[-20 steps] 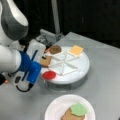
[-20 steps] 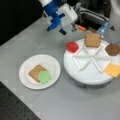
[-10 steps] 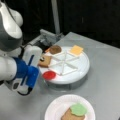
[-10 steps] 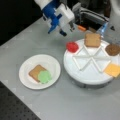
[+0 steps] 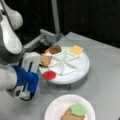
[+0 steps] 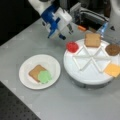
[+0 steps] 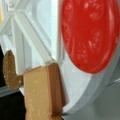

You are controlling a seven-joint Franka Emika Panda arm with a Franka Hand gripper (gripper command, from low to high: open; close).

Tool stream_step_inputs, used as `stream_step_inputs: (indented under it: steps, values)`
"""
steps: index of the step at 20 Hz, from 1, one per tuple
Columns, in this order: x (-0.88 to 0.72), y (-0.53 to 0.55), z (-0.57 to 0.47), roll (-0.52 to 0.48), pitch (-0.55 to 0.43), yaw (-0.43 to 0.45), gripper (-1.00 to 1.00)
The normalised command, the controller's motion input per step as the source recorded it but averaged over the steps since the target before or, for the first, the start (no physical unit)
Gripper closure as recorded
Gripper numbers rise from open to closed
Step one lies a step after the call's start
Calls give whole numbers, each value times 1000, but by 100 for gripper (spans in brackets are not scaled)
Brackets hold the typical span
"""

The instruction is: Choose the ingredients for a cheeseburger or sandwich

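Red glossy toy tomato disc, flat and round, lies in a rim compartment of the white divided round tray, beside the tan bread square. The blue-and-white gripper hovers just beside the disc; it is fully open. Judged step: tomato selection. On the white paper plate, bread with green lettuce waits.
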Motion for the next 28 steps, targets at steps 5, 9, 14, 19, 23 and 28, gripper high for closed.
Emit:
stream_step_inputs:
  steps: [5, 9, 14, 19, 23, 28]
  values:
    - [269, -248, -161, 389, 33, 100, -100]
    - [274, -207, -167, 411, 0, 94, -100]
    - [265, -204, -140, 365, -5, 105, -100]
    - [251, -200, -114, 344, -42, 102, -100]
    - [242, -200, -122, 345, -54, 88, -100]
    - [248, -183, -139, 338, -66, 80, -100]
